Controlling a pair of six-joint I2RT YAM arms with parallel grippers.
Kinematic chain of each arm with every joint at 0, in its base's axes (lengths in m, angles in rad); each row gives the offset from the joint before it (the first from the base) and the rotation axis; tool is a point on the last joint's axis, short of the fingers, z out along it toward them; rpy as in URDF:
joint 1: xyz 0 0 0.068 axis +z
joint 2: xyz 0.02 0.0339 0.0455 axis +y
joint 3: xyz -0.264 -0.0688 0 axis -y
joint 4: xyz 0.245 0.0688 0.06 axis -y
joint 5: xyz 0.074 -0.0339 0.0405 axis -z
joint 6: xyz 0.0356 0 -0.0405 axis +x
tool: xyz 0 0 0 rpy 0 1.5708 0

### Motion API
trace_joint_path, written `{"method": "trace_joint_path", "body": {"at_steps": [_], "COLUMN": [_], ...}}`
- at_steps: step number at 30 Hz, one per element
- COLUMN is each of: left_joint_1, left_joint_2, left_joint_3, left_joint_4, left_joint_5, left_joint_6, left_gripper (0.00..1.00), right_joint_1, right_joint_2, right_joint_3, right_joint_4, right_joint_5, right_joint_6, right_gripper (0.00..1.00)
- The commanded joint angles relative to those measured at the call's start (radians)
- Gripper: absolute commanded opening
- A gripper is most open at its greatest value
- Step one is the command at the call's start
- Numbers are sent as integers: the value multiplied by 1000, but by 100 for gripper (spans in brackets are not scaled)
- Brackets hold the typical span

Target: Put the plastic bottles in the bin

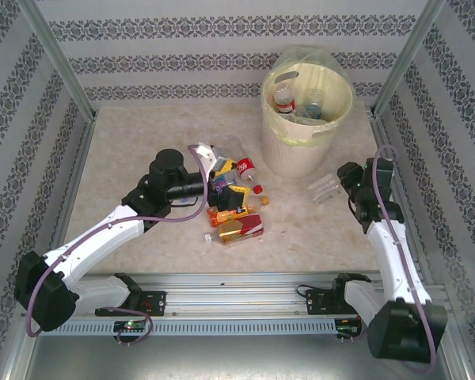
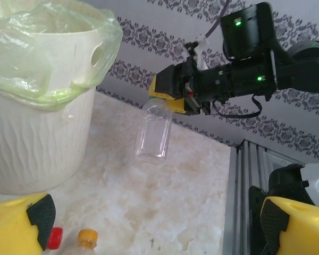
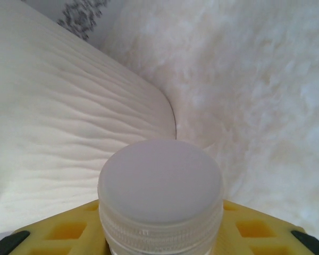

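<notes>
My right gripper (image 1: 340,184) is shut on the neck of a clear, label-free plastic bottle (image 1: 324,188), just right of the bin's base. The left wrist view shows that bottle (image 2: 154,133) hanging from the right gripper (image 2: 173,98). In the right wrist view its white cap (image 3: 160,186) sits between my yellow fingers (image 3: 255,228). The cream bin (image 1: 279,154), lined with a clear bag, holds two bottles (image 1: 283,99). My left gripper (image 1: 222,178) stands open over a pile of bottles (image 1: 237,229). Between its fingers (image 2: 21,223), a red cap (image 2: 54,237) and an orange cap (image 2: 87,236) show.
The bin's ribbed wall (image 3: 69,133) is close on the left of the held bottle. Patterned walls and metal posts (image 1: 63,71) enclose the marble table (image 1: 142,142). A metal rail (image 1: 237,285) runs along the near edge.
</notes>
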Motion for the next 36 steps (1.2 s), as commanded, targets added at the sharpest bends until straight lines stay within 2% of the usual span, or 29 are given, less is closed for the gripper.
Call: {"method": "trace_joint_path", "body": {"at_steps": [1, 4, 10, 14, 26, 30, 36], "left_joint_1": [-2, 0, 6, 23, 104, 135, 155], "left_joint_2": [-33, -34, -50, -76, -150, -162, -156], "left_joint_3": [-15, -9, -9, -15, -32, -37, -34], "left_joint_4": [145, 160, 183, 229, 314, 318, 299], "left_joint_5": [69, 127, 171, 179, 159, 129, 120], "left_joint_6": [-76, -89, -109, -148, -220, -227, -218], "left_gripper": [100, 100, 100, 100, 100, 100, 100], "right_joint_1": [49, 118, 303, 354, 352, 323, 290], "right_joint_2": [-69, -92, -46, 42, 418, 566, 815], "right_joint_3": [104, 202, 443, 615, 1115, 1274, 1562], "right_joint_4": [-126, -172, -188, -188, -279, -340, -526], "right_joint_5": [116, 189, 341, 340, 291, 208, 100], "right_joint_6": [-153, -239, -436, -535, -735, -749, -753], "right_gripper": [43, 43, 43, 44, 46, 47, 47]}}
